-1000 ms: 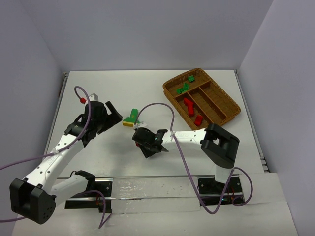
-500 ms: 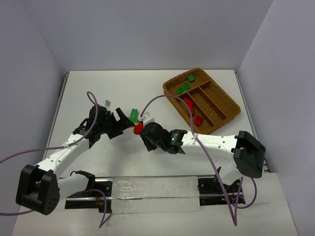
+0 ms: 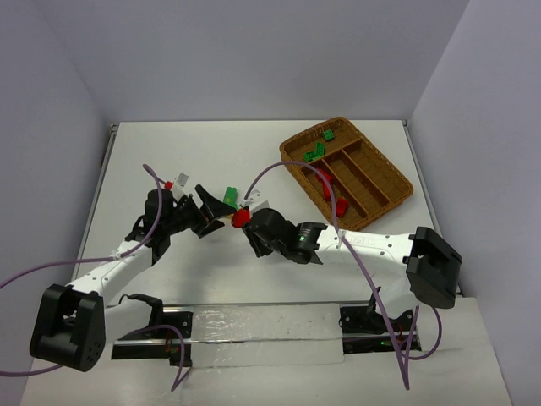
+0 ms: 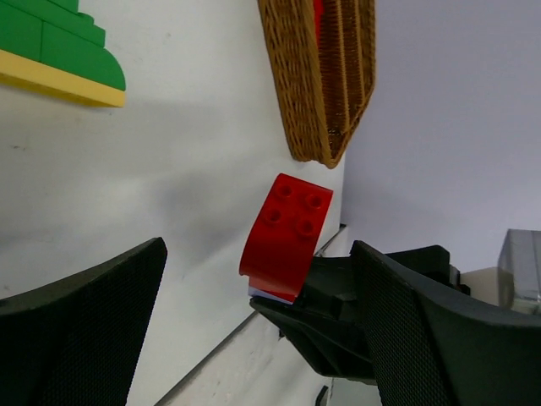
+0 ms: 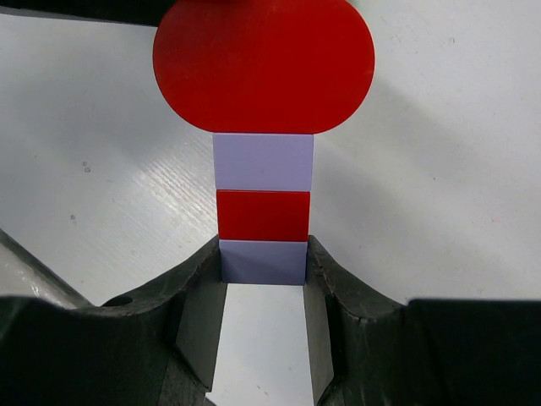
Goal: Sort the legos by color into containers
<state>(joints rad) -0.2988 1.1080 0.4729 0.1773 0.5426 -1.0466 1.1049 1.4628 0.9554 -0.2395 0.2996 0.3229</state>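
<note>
Legos (image 5: 263,211), stacked red and lilac, sit pinched in the right claw (image 5: 264,264), facing the wide-open, empty left claw (image 3: 211,213), likely for pulling apart.

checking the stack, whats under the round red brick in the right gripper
Under the round red brick sit a lilac-white layer, a red layer, then a second lilac-white layer clamped in the right gripper. How far it reaches between the jaws is unclear.
</note>
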